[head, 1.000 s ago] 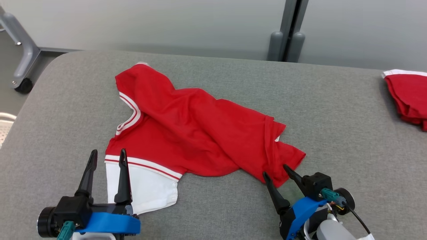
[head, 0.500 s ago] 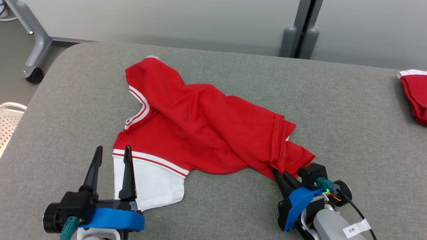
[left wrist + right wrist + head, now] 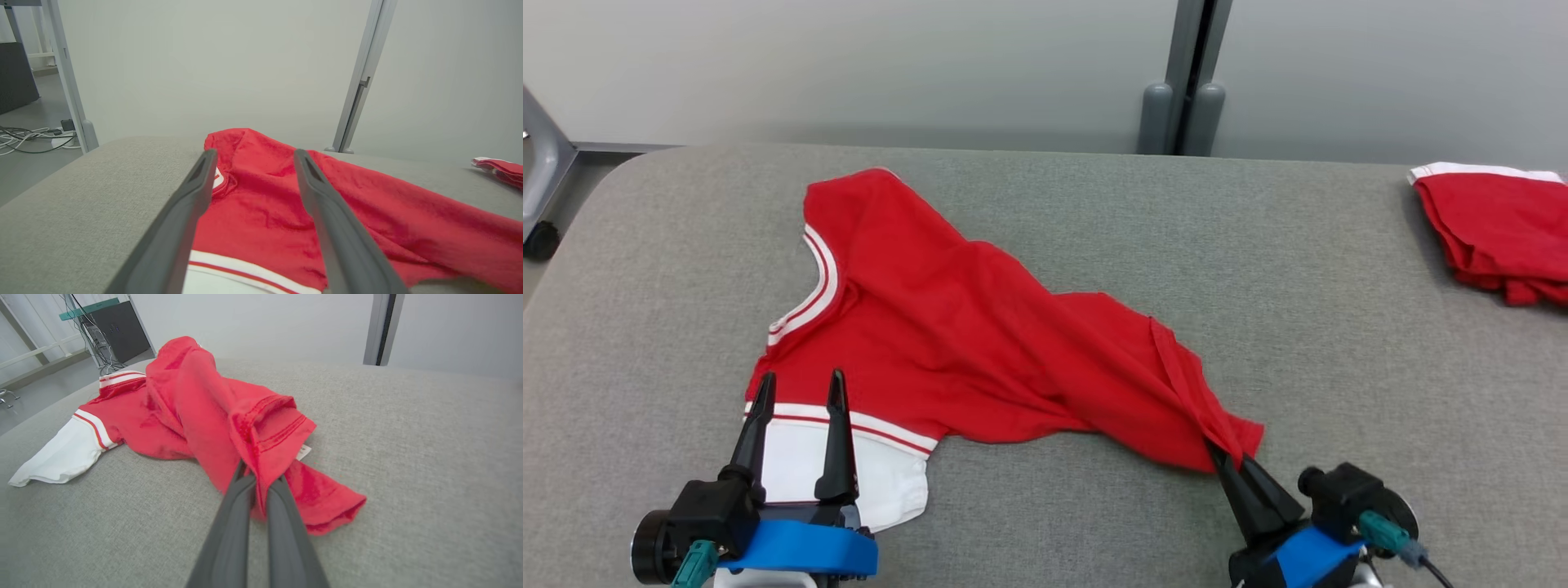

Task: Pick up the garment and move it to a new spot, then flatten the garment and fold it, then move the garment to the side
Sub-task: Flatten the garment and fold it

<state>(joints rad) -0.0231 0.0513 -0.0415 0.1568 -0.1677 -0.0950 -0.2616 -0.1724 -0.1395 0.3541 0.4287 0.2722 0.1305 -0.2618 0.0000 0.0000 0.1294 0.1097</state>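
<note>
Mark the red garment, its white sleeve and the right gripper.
red garment (image 3: 964, 335): head view, middle of the red body.
white sleeve (image 3: 890, 482): head view, bare white cloth near the cuff.
right gripper (image 3: 1219, 456): head view, closed fingertips pinching the garment's near corner.

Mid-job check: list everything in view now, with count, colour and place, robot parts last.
red garment with striped trim: one, red and white, crumpled mid-table
second red garment with white edge: one, red, table's far right
grey fabric-covered table: one, grey, under both garments
grey upright post: one, grey, by the pale wall behind the table
metal frame leg: one, grey, beyond the table's left end
loose floor cables: several, white and dark, floor at left
dark cabinet: one, dark, far background
left gripper: one, dark fingers, open, over the first garment's white sleeve
right gripper: one, dark fingers, shut on the first garment's red hem
</note>
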